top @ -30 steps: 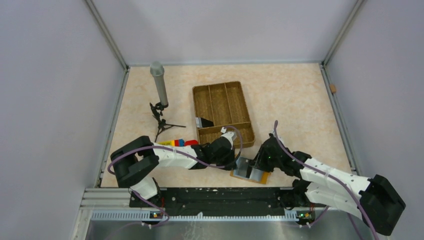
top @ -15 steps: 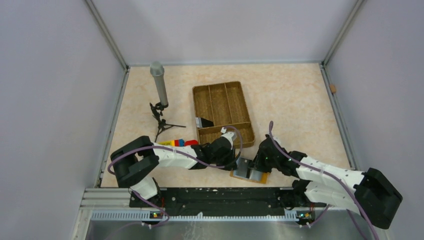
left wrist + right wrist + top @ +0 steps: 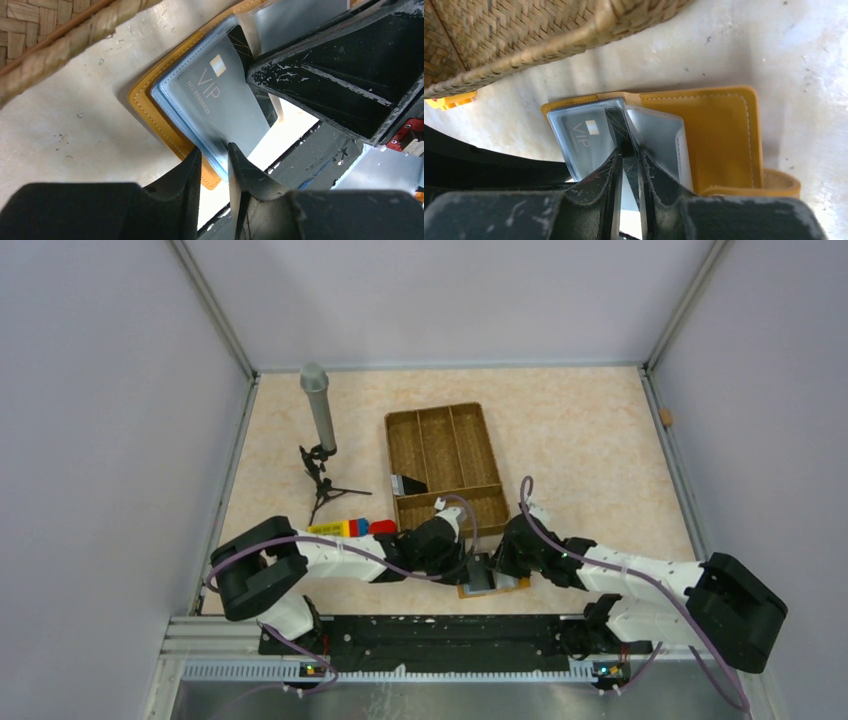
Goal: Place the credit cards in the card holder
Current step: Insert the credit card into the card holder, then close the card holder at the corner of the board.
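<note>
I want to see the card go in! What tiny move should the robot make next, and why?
Probably the right hand should slide its VIP card a little deeper into the card holder. The card is only partly tucked in, and the left hand pinches the holder's edge.

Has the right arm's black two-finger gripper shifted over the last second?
Yes. The right gripper moved left, now below the woven brown tray's near-right corner.
</note>
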